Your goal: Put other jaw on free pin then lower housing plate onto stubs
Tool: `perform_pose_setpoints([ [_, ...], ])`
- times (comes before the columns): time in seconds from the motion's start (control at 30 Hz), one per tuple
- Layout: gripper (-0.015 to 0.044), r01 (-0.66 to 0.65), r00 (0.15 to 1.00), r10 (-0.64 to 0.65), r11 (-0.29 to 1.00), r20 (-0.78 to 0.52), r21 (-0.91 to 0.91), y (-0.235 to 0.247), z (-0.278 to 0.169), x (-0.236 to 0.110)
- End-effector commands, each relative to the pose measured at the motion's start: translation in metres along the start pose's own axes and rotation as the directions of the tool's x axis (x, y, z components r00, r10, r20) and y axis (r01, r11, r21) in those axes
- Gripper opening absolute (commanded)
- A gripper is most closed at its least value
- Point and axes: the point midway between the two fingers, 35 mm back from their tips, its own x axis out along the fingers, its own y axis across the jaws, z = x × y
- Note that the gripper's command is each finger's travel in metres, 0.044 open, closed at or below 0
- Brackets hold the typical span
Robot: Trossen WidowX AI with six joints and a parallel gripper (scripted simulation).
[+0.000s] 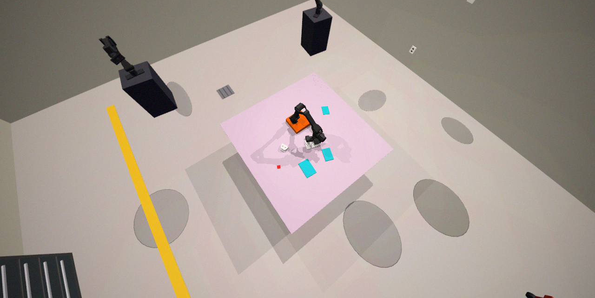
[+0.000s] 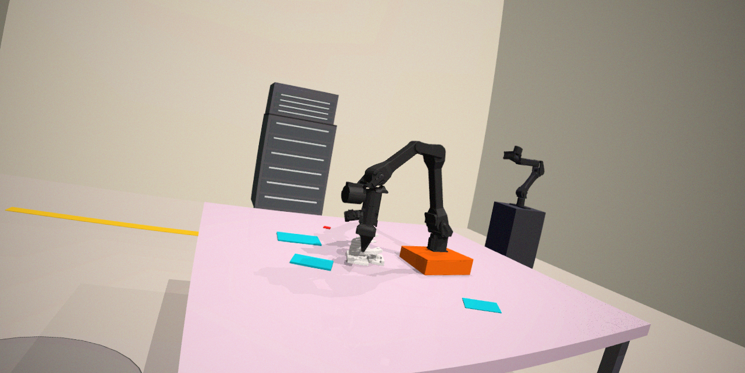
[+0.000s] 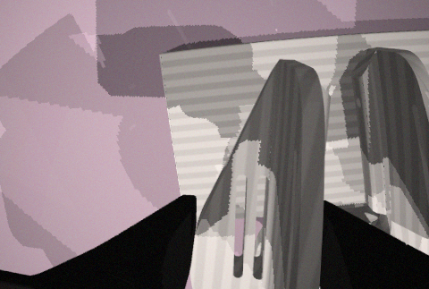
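My gripper (image 2: 365, 247) (image 3: 253, 212) points down, shut on a white jaw (image 3: 297, 146) with slots in its lower part. The held jaw is upright over the white base (image 1: 308, 146) (image 2: 350, 259) (image 3: 192, 74). The other white jaw (image 3: 393, 101) stands on the base, to the right of the held one in the wrist view, with a narrow gap between their upper parts. The free pin and gear teeth are hidden; whether the held jaw touches its pin cannot be told. The white housing plate (image 1: 284, 146), with dark holes, lies apart from the base on the pink table (image 1: 287, 204) (image 2: 249, 318).
An orange block (image 1: 297, 128) (image 2: 449, 266) carries the arm beside the base. Cyan tiles (image 1: 307, 168) (image 1: 327, 154) (image 2: 298, 238) (image 2: 311, 262) lie nearby, and another cyan tile (image 1: 325, 110) (image 2: 481, 305) lies farther off. A small red square (image 1: 278, 166) (image 2: 326, 227) lies past the housing plate.
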Motion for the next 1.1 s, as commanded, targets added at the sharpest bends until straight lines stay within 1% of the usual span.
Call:
perform_pose_setpoints([
  [0.0,0.0134,0.002,1.0,-0.002,1.0,0.001,-0.003,-0.0008,0.0,0.0066],
  [0.13,0.0134,0.002,1.0,-0.002,1.0,0.001,-0.003,-0.001,-0.0004,0.0117],
  [1.07,0.0134,0.002,1.0,-0.002,1.0,0.001,0.001,-0.0011,-0.0005,0.0157],
])
